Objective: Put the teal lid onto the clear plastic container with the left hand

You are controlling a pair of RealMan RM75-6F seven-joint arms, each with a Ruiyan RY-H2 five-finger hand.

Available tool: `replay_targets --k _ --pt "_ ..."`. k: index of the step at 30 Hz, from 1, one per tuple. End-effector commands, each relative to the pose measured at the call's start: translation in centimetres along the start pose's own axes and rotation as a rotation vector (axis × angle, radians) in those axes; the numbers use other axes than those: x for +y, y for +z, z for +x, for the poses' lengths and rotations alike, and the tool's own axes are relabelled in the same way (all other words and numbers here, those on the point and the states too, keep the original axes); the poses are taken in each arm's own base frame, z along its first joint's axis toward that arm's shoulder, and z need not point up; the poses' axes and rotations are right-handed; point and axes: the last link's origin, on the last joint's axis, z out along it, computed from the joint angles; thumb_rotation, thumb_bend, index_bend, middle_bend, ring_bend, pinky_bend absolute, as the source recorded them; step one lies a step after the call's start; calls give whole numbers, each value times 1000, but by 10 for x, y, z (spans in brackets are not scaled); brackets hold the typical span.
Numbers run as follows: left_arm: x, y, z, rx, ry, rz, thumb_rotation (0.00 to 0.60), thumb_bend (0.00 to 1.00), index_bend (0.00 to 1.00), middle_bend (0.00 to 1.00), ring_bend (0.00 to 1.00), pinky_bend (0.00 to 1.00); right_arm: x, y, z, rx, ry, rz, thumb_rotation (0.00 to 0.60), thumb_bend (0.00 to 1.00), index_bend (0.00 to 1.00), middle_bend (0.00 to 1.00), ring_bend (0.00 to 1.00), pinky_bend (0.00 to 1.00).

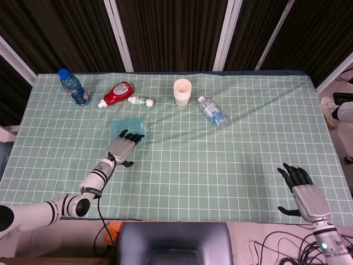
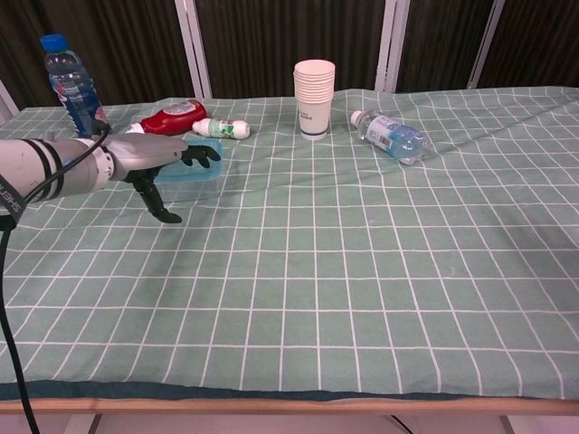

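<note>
Head view is showing the left hand [image 1: 122, 149] hovering with fingers spread and holding nothing, its fingertips reaching over the near edge of the teal lid [image 1: 122, 128], which is lying flat just ahead of it, apparently already seated on the clear plastic container [image 2: 185, 174]. The lid's long axis is running across the hand's reach, side to side. The right hand [image 1: 305, 193] is resting spread and empty, well apart, so the left is far nearer.
</note>
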Motion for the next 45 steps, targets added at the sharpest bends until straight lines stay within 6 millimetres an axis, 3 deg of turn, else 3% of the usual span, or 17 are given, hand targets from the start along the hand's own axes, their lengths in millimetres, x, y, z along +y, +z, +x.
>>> replay_targets --k 1,7,17,24,30,45 --pt "-1 0 0 0 -7 1 600 219 0 202 127 40 0 0 0 -1 -1 0 600 133 0 0 0 0" --pt "3 -5 19 80 -38 -25 600 223 0 210 134 33 0 0 1 3 2 -2 600 132 0 0 0 0" --pt "-4 -31 46 220 5 -44 600 222 0 214 136 10 -1 -1 0 4 -3 2 600 133 0 0 0 0" --pt "-20 -40 34 192 45 -5 600 223 0 218 140 8 -2 0 -2 -1 -8 3 600 133 0 0 0 0" --pt "-27 -37 20 156 74 21 600 223 0 219 141 5 -3 0 -2 -3 -8 4 600 133 0 0 0 0" --pt "-38 -31 9 118 96 58 600 222 0 219 141 0 -2 1 -2 -8 -9 0 600 132 0 0 0 0"
